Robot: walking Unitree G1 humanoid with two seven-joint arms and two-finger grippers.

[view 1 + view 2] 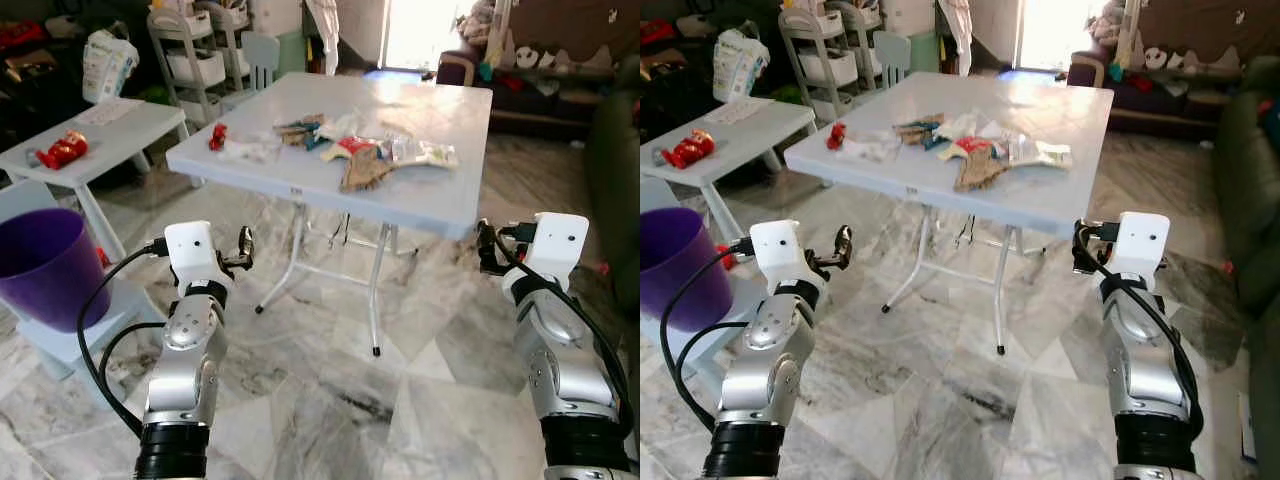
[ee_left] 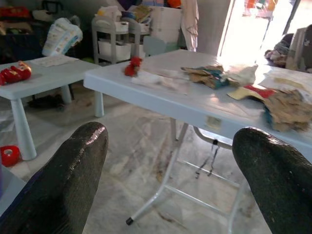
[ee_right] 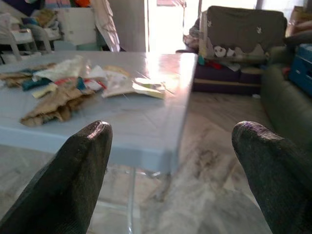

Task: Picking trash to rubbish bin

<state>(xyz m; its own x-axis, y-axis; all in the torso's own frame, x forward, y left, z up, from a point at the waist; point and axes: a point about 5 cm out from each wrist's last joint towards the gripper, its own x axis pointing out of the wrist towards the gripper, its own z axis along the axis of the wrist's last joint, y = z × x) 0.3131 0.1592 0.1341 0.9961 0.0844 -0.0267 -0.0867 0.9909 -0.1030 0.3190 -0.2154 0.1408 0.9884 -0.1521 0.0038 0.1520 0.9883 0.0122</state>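
Note:
Several scraps of trash lie in a heap on a pale blue folding table ahead: brown crumpled paper, white and clear wrappers, a red wrapper at the table's left end. A purple bin stands on a low step at my left. Both arms are raised in front of the table, short of its near edge. My left gripper is open and empty. My right gripper is open and empty too, a little higher than the tabletop.
A low white side table at the left carries a red packet and a sheet of paper. Shelving carts and a bag stand behind it. A dark sofa runs along the right. The marble floor lies between me and the table.

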